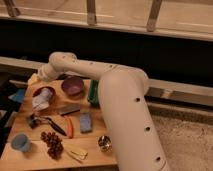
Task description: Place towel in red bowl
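The red bowl [46, 92] sits at the back left of the wooden table [30, 160]. The white towel [40, 101] lies bunched in it and spills over its front rim. My gripper [42, 80] is at the end of the white arm [85, 70], just above and behind the bowl, close to the towel's top.
A purple bowl [73, 86] stands right of the red one, with a green object [92, 93] beside it. Nearer the front are a grey bar [68, 109], black tool [46, 122], orange tool [69, 128], blue sponge [86, 122], blue cup [20, 142], grapes [52, 144], yellow item [78, 153] and metal cup [104, 143].
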You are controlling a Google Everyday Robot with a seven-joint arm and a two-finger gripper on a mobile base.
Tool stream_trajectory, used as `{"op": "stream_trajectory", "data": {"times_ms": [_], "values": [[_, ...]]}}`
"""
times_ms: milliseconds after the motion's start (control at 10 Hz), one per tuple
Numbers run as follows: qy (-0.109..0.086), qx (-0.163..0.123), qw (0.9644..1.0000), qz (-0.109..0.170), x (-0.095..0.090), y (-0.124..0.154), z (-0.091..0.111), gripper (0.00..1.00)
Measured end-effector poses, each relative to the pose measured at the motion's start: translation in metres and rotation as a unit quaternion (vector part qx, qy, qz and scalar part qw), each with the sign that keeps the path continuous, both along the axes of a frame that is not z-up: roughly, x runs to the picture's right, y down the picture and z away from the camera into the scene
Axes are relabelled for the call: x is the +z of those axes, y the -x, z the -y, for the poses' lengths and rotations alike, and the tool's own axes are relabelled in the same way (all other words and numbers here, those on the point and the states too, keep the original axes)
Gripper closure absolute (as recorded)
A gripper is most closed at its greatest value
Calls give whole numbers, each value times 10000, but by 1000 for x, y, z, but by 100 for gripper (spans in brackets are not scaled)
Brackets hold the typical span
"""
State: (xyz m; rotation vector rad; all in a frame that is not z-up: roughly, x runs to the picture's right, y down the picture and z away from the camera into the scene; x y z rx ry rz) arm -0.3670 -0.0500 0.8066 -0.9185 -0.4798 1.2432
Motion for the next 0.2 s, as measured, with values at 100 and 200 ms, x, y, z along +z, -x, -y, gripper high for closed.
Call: {"op": "stream_trajectory", "data": {"times_ms": [100,200], "values": [[-1,-1,10000,-4,0,-1,0,20],[-2,6,10000,-8,1,-2,1,20]]}}
